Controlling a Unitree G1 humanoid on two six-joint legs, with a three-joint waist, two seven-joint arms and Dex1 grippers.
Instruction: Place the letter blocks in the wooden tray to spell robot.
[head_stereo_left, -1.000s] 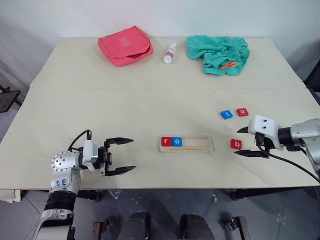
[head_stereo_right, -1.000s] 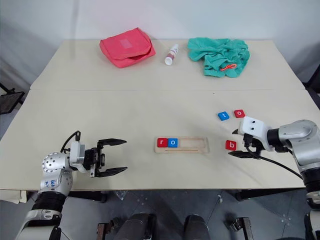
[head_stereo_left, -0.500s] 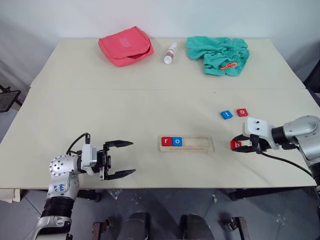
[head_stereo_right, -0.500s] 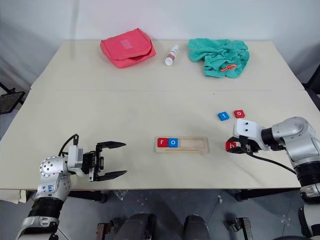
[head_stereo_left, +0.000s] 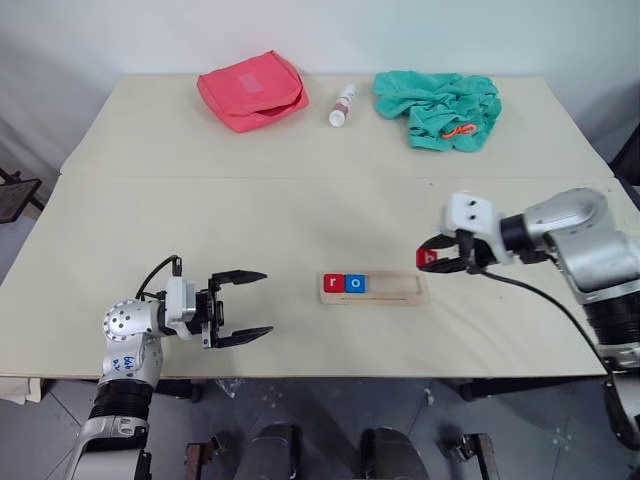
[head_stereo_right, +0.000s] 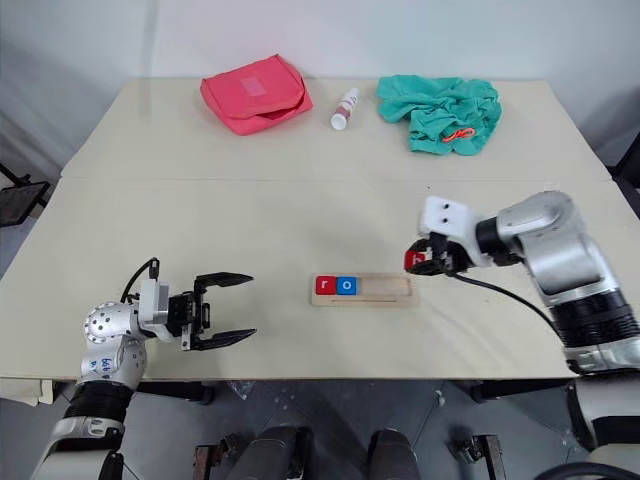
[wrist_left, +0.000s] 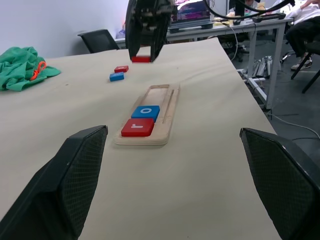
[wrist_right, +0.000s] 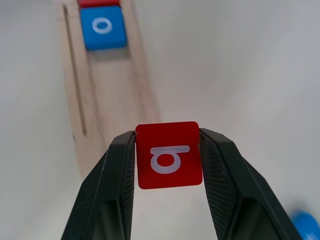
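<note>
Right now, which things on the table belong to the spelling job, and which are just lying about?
Job:
- wooden tray, red r block and blue o block already in it
- red b block, held between the right gripper fingers
- blue block and red block, loose on the table

Lying about:
- pink pouch
- small bottle
- green cloth

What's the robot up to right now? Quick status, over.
Right jaws shut on red letter block b, above wooden tray end. Left gripper open, idle. Red r, blue o seated. Path clear.
</note>
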